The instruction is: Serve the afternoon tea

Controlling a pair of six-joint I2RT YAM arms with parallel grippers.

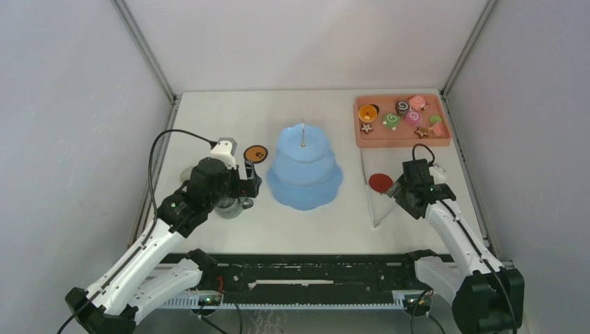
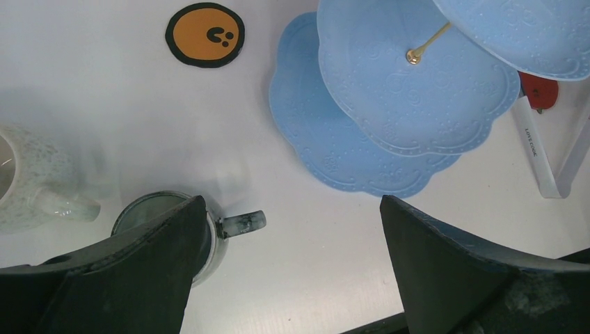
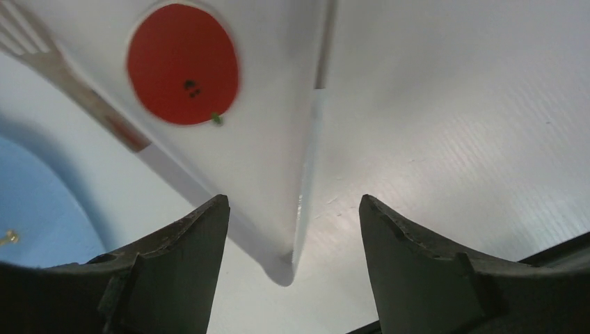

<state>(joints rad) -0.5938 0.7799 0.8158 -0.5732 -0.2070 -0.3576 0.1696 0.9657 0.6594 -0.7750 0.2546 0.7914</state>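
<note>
The light blue three-tier cake stand stands mid-table with bare tiers; it also shows in the left wrist view. The toy pastries lie on the salmon-pink tray at the back right. My left gripper is open and empty; its left finger hangs over the grey-green mug, whose handle points into the gap. A white mug stands just left of it. My right gripper is open, its fingers either side of the joined end of the metal tongs.
An orange coaster lies left of the stand and a red coaster right of it, between the tongs' arms. White enclosure walls stand on three sides. The black rail runs along the near edge.
</note>
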